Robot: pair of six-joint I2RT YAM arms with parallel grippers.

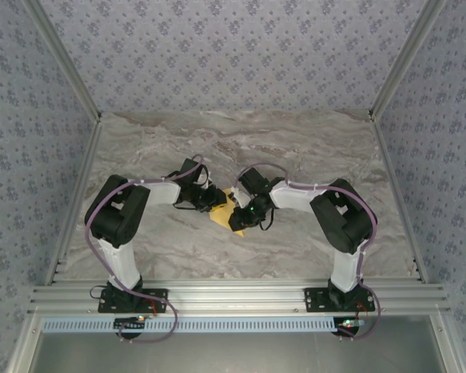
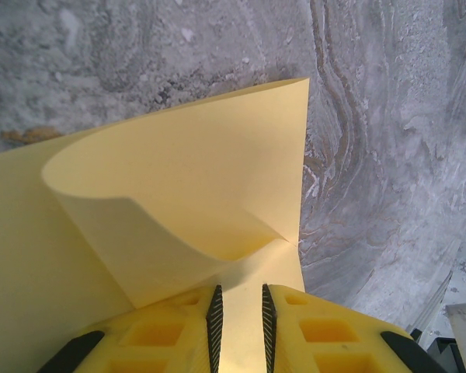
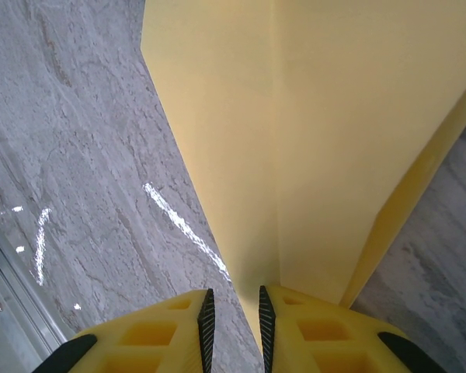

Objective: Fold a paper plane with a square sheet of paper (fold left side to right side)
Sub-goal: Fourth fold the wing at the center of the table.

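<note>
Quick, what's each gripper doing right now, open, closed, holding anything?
Left gripper: slightly open, at the sheet of paper where it curls over.
Right gripper: slightly open, at the near tip of the same sheet of paper.

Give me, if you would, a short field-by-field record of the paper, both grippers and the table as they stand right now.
paper: yellow square sheet of paper, mid-table between the two grippers
paper shape: one part curled up and over in the left wrist view; a straight crease in the right wrist view
left gripper: jaws narrowly apart, paper in the gap; grip unclear
right gripper: jaws narrowly apart at the crease's near end; grip unclear
surface: marble-patterned table
fold stage: not yet a plane
</note>
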